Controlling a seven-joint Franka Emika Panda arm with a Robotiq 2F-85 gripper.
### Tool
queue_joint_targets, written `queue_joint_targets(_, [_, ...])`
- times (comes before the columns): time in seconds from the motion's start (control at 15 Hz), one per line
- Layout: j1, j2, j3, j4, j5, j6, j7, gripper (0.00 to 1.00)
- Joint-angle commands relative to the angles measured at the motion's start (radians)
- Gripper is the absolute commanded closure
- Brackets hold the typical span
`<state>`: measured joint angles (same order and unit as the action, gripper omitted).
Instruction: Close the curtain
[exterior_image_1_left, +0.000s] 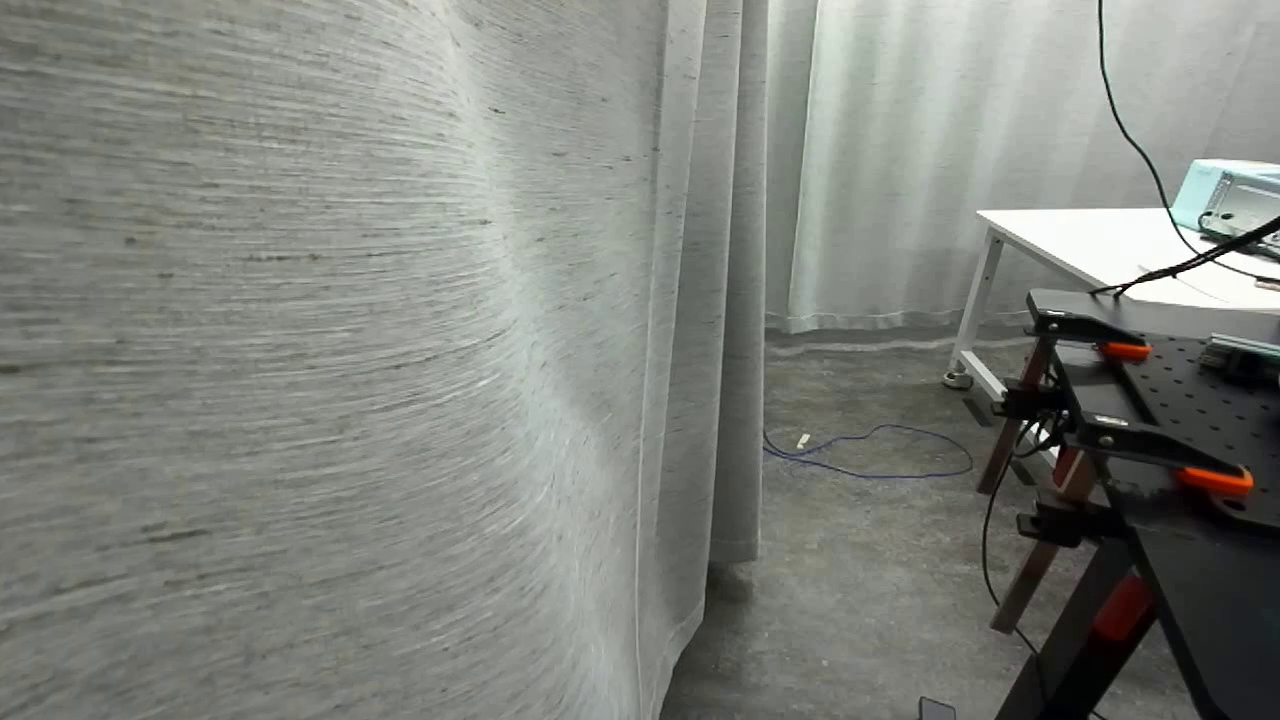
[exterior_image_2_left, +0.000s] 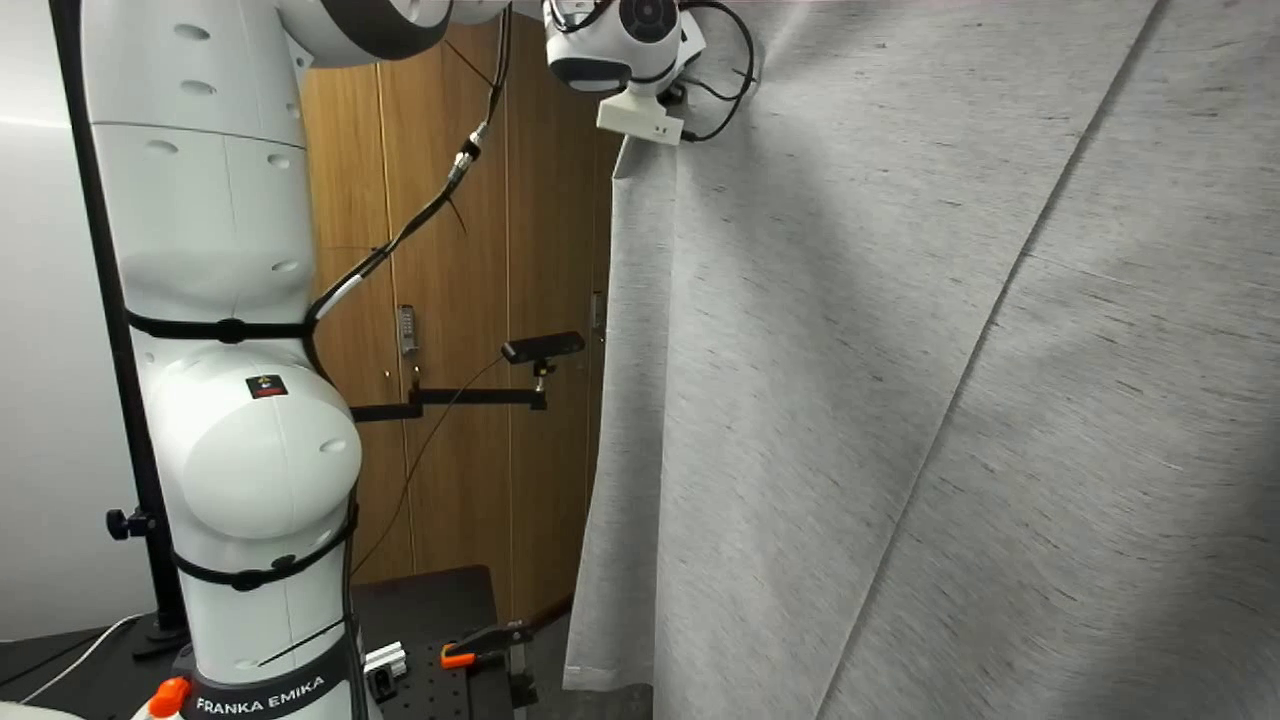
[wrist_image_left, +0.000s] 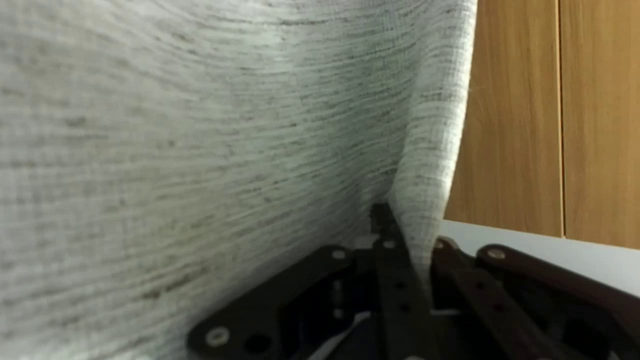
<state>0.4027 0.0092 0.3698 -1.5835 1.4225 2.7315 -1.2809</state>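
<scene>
The curtain (exterior_image_1_left: 400, 350) is tall, light grey-beige fabric with fine horizontal streaks. It fills the near left of an exterior view, with vertical folds at its far end. In an exterior view it also hangs at the right (exterior_image_2_left: 820, 400), its free edge beneath the robot's hand. In the wrist view the curtain (wrist_image_left: 225, 125) covers the left and middle. My gripper (wrist_image_left: 411, 230) is closed around the curtain's edge, with a fold of fabric running between the fingers. One fingertip is hidden behind the fabric. The fingers are hidden in an exterior view, where the hand shows at the top.
Wooden cabinets (exterior_image_2_left: 450, 300) stand behind the arm. A small camera on a black bar (exterior_image_2_left: 543, 347) sticks out near the curtain's edge. A black table with orange-tipped clamps (exterior_image_1_left: 1215, 482) and a white table (exterior_image_1_left: 1110, 235) stand opposite the curtain. A blue cable (exterior_image_1_left: 880, 475) lies on the floor.
</scene>
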Motion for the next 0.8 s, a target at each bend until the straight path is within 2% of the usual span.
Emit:
queue_joint_targets(0.0, [0.037,0.043,0.041,-0.033,0.166,-0.062,-0.124,0.99])
queue_joint_targets(0.4, [0.033,0.040,0.044,-0.054,0.353,-0.125,-0.166,0.99])
queue_joint_targets(0.73, [0.027,0.041,0.039,-0.069,0.438,-0.215,-0.155,0.99])
